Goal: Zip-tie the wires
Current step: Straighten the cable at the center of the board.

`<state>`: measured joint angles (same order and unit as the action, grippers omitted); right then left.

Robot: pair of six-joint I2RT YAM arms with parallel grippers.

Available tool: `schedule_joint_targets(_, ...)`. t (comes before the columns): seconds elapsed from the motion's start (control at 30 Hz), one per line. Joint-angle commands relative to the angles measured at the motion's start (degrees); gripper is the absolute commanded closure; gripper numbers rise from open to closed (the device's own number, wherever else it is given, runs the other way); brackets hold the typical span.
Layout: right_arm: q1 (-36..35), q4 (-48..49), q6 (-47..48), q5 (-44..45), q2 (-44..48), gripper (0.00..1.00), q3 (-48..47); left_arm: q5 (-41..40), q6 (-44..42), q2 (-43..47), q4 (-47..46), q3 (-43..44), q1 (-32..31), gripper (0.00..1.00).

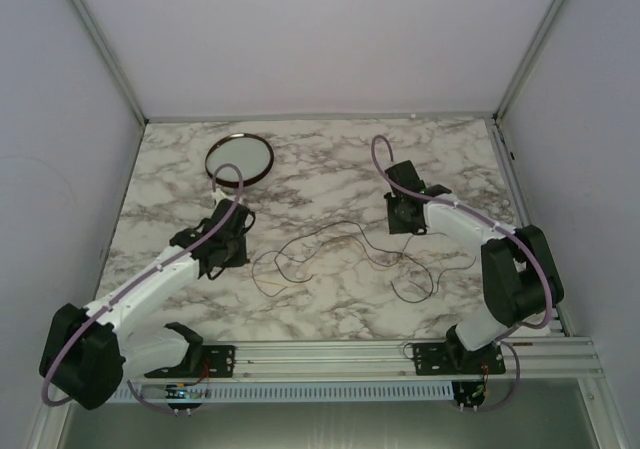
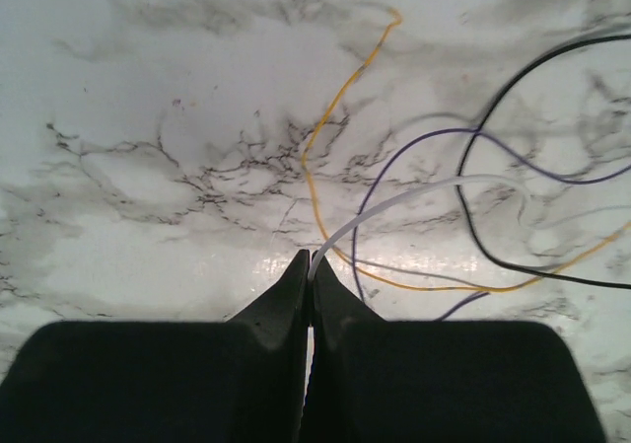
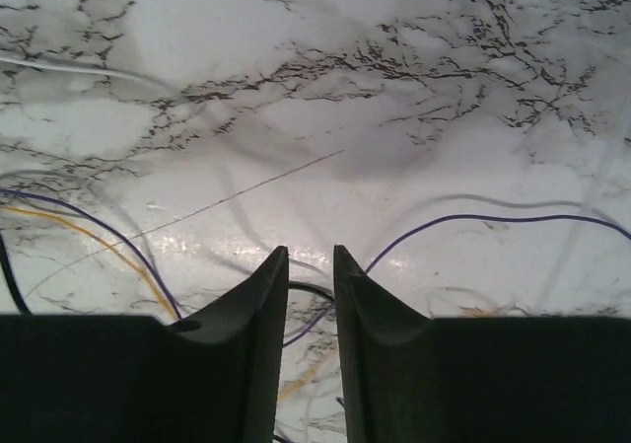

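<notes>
The wires (image 1: 330,254) lie in loose loops mid-table; up close they are yellow (image 2: 340,98), purple (image 2: 424,142) and black (image 2: 493,108) strands. My left gripper (image 2: 312,258) is shut on a thin white strip, the zip tie (image 2: 414,194), which arcs rightward over the wires. It sits at the left end of the loops (image 1: 235,254). My right gripper (image 3: 310,253) hovers low over the wires' far right part (image 1: 405,227), jaws slightly apart with nothing between them. A purple wire (image 3: 473,218) and a black one (image 3: 311,287) pass beneath its fingers.
A round dark-rimmed dish (image 1: 240,158) stands at the back left of the marble table (image 1: 330,169). Walls close in the table at the back and both sides. The arms' mounting rail (image 1: 350,354) runs along the near edge.
</notes>
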<state>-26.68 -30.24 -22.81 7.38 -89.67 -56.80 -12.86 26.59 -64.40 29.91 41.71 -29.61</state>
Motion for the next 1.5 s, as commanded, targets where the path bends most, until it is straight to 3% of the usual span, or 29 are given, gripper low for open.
schedule_joint_targets(0.0, -0.2, -2.0, -2.1, 3.3, 0.4, 0.7, -3.4, 2.4, 1.1, -2.9, -1.5, -1.8, 2.2, 1.0)
schedule_joint_targets(0.1, 0.6, -4.4, -1.8, 4.2, 2.2, 0.57, -4.4, 2.8, 1.4, -4.2, -2.2, -3.0, 2.9, 0.97)
schedule_joint_targets(0.2, 1.5, -5.6, -1.4, 4.1, 4.8, 0.51, -5.2, 4.2, 1.0, -5.5, -3.7, -4.3, 3.1, 0.77)
schedule_joint_targets(0.37, 4.6, -5.7, -2.0, 7.1, 8.7, 0.41, -5.3, 5.8, 0.1, -8.1, -5.5, -5.6, 3.2, 0.63)
schedule_joint_targets(0.53, 10.2, -4.1, -2.5, 9.8, 9.7, 0.37, -4.4, 3.4, 0.2, -6.7, -4.1, -4.5, 3.4, 0.34)
schedule_joint_targets(0.77, 17.5, 3.6, -2.4, 8.7, 8.9, 0.35, -0.7, 0.7, -1.0, 1.0, -1.0, 1.5, 5.5, 0.16)
schedule_joint_targets(1.03, 21.0, 11.7, -0.4, 4.3, 0.9, 0.41, -0.8, 5.4, -4.5, 10.1, -8.2, 9.6, 5.6, 0.01)
schedule_joint_targets(1.23, 22.7, 18.0, 0.4, 2.7, -5.5, 0.49, -3.1, 10.2, -5.7, 13.4, -13.0, 10.8, 5.6, 0.0)
schedule_joint_targets(1.47, 23.0, 18.2, 2.6, 1.8, -15.5, 0.56, -11.7, 11.2, -7.2, 13.8, -14.0, 11.0, 5.6, 0.0)
